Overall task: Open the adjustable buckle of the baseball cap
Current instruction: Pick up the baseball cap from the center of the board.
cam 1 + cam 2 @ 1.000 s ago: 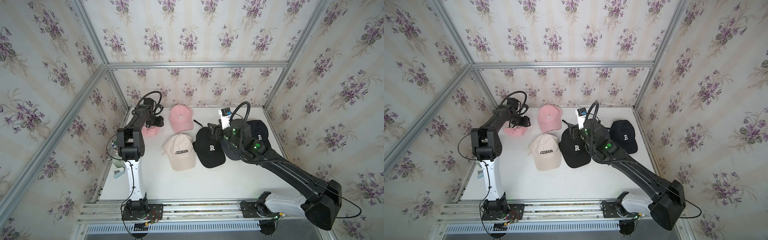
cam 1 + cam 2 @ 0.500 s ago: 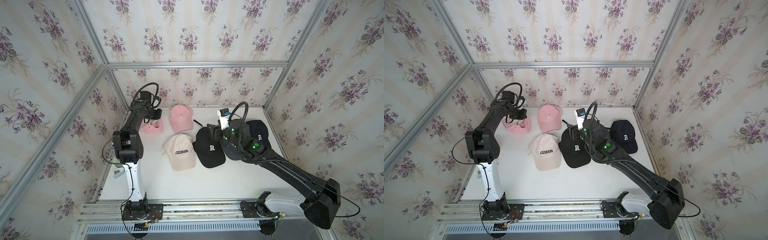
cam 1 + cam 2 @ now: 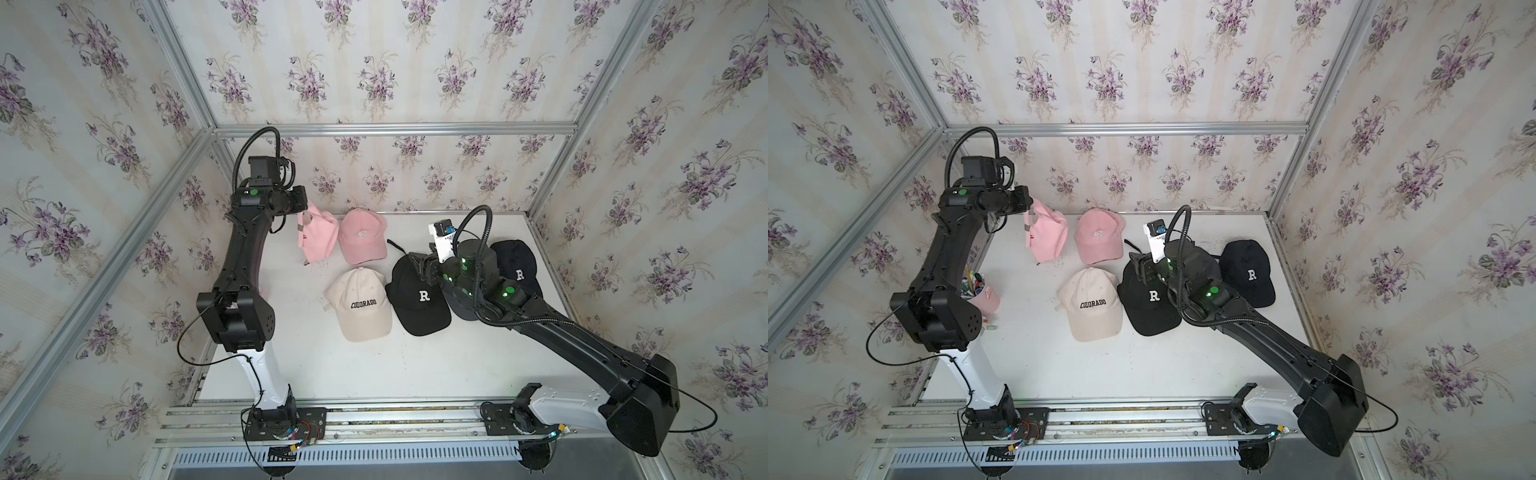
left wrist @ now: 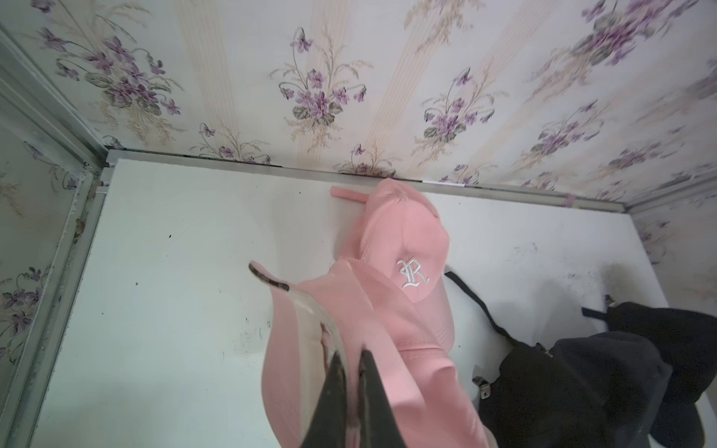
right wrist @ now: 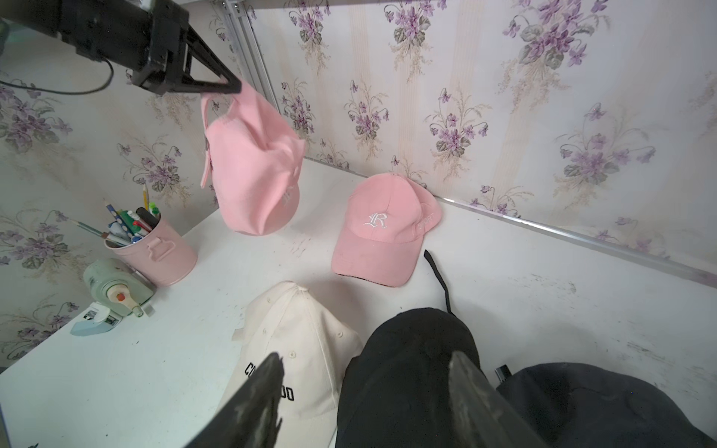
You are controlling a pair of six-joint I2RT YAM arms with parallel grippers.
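Note:
A light pink baseball cap (image 3: pixel 318 239) (image 3: pixel 1047 237) hangs above the table's back left, brim downward. My left gripper (image 3: pixel 304 206) (image 3: pixel 1029 206) is shut on its rear edge; in the left wrist view its fingers (image 4: pixel 341 372) pinch the pink fabric (image 4: pixel 388 349). From the right wrist view the same cap (image 5: pixel 252 174) dangles from that gripper (image 5: pixel 236 87), and its back strap (image 5: pixel 205 170) hangs loose down one side. I cannot make out the buckle. My right gripper (image 3: pixel 420 266) (image 5: pixel 364 358) is open, high above a black R cap (image 3: pixel 417 297), holding nothing.
On the table lie a darker pink R cap (image 3: pixel 361 241), a beige COLORADO cap (image 3: pixel 361 305) and a second black R cap (image 3: pixel 517 266). A pink pen cup (image 5: pixel 155 248) and a green pencil sharpener (image 5: pixel 116 289) stand by the left wall.
My left gripper has shut on the light pink cap and lifted it off the table, almost straight up. The right arm has stayed where it was.

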